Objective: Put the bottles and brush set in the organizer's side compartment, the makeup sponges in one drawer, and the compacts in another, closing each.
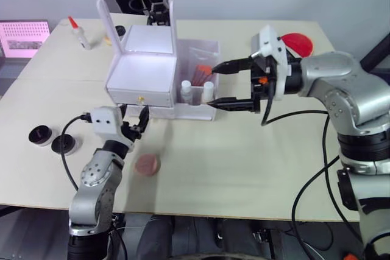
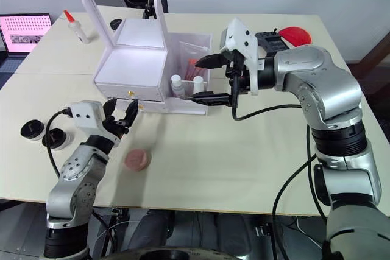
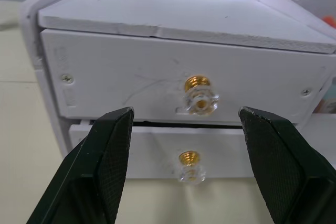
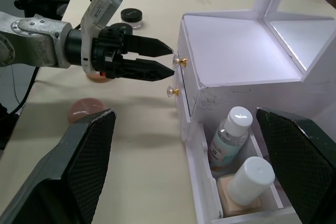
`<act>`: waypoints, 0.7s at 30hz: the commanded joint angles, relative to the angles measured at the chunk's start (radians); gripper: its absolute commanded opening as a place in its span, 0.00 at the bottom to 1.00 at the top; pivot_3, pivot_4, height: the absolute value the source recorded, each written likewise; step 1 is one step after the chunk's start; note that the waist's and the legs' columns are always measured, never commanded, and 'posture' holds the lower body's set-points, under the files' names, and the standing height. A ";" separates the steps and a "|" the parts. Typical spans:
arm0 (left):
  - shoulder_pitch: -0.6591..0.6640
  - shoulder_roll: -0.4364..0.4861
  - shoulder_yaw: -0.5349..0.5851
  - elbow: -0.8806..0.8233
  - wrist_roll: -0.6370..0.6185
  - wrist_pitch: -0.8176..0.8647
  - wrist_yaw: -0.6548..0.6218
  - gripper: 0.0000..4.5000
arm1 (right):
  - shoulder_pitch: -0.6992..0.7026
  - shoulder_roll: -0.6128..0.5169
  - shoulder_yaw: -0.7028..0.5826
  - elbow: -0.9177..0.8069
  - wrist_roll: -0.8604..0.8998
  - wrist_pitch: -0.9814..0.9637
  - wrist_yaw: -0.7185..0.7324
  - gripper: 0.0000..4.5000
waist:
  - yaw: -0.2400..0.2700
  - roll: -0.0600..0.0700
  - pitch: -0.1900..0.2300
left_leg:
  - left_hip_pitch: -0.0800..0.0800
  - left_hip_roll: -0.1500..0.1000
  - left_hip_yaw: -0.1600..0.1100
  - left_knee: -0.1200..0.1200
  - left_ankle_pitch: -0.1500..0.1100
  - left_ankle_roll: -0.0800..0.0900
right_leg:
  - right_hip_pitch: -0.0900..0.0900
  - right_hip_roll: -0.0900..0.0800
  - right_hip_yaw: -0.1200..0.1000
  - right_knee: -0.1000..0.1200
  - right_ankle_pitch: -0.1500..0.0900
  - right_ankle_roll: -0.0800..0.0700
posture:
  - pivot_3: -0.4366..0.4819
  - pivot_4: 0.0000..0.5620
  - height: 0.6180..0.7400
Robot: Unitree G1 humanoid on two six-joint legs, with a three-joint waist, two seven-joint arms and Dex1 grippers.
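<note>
Beige tabletop held the organizer [image 1: 143, 71] at upper centre, bottles [image 4: 233, 129] already in its side compartment, a sponge [image 1: 147, 164] and two compacts [image 1: 52, 139] waiting lower left. Left gripper [image 1: 134, 115] sat part open before the drawer knobs [image 3: 200, 94], touching nothing; it could slip off a knob. Right gripper [image 1: 231, 83] hung open, empty.

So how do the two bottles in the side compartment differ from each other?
The clear bottle looks see-through with a printed label, and sits nearer the drawers in the side compartment. The beige bottle looks opaque and unlabelled, and sits nearest the compartment's outer side wall. Both stand upright with white caps, side by side, next to the drawers.
</note>
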 commanded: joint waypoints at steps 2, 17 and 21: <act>-0.027 -0.012 -0.013 -0.020 0.013 -0.019 0.006 0.75 | -0.018 0.008 -0.010 -0.019 -0.001 -0.017 -0.012 1.00 | -0.002 0.000 0.000 | 0.000 0.000 0.000 0.000 0.000 0.000 | 0.000 0.000 0.000 0.000 0.000 0.000 | 0.48 0.27 1.00; -0.033 -0.030 -0.017 0.001 0.040 -0.025 0.009 0.09 | -0.004 0.029 -0.007 -0.033 -0.006 -0.016 -0.054 1.00 | 0.000 0.000 0.000 | -0.001 0.000 0.000 0.000 0.000 0.000 | 0.000 0.000 0.000 -0.001 0.000 0.001 | 0.48 0.27 1.00; -0.034 -0.033 -0.016 -0.001 0.047 -0.030 0.013 0.06 | -0.005 0.029 -0.006 -0.027 -0.012 -0.020 -0.056 1.00 | 0.001 0.000 0.000 | -0.002 0.000 0.000 0.000 0.000 0.000 | 0.000 0.000 0.000 -0.003 0.002 0.002 | 0.48 0.27 1.00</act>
